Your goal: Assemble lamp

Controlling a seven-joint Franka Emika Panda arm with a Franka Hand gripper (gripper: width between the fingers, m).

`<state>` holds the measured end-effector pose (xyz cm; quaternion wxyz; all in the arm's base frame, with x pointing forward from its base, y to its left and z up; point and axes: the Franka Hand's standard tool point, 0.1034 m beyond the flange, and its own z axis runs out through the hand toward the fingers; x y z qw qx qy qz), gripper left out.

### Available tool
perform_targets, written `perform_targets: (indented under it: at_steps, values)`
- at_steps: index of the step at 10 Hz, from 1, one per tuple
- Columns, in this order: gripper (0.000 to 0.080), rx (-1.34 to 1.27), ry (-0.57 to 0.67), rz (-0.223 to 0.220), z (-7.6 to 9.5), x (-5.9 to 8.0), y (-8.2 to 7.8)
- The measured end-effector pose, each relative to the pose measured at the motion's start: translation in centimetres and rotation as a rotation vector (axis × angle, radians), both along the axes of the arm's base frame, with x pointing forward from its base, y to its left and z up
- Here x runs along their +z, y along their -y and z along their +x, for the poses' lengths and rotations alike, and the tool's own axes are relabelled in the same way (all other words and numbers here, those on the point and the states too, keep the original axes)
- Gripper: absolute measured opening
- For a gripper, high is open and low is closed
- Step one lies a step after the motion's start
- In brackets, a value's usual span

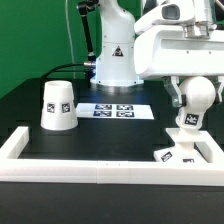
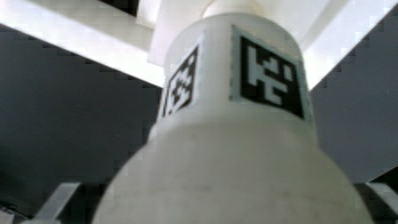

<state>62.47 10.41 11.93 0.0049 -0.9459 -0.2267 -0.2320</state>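
Standing upright at the exterior view's right, the bulb (image 1: 193, 100) rests neck-down on the flat square base (image 1: 180, 154), which lies near a corner of the long white rail frame (image 1: 90, 165). The gripper (image 1: 195, 88) hangs over the bulb's round head, with a dark finger (image 1: 173, 88) on either side of it. The fingers press on the head. Black-and-white square tags mark the bulb's neck and the top of the base. The shade (image 1: 57, 105) sits wide end down, well apart at the exterior view's left, with two tags on its side. Further back between them, the marker board (image 1: 112, 110) lies flat with its printed squares. A triangular warning sticker (image 1: 117, 50) shows on the arm's white pedestal (image 1: 112, 68). The table (image 1: 110, 135) is black, and a green backdrop (image 1: 30, 40) closes the room behind.

From the wrist view, the bulb (image 2: 214, 130) fills the picture, with two tags on its neck. Grey fingertips (image 2: 57, 203) flank its wide head. The dark table (image 2: 45, 110) lies beyond.
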Motion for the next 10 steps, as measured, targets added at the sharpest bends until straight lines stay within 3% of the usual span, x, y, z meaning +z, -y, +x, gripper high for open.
perform_targets:
  at_steps: [10]
  values:
    - [0.0576, -0.020, 0.151, 0.004, -0.22, 0.12, 0.56]
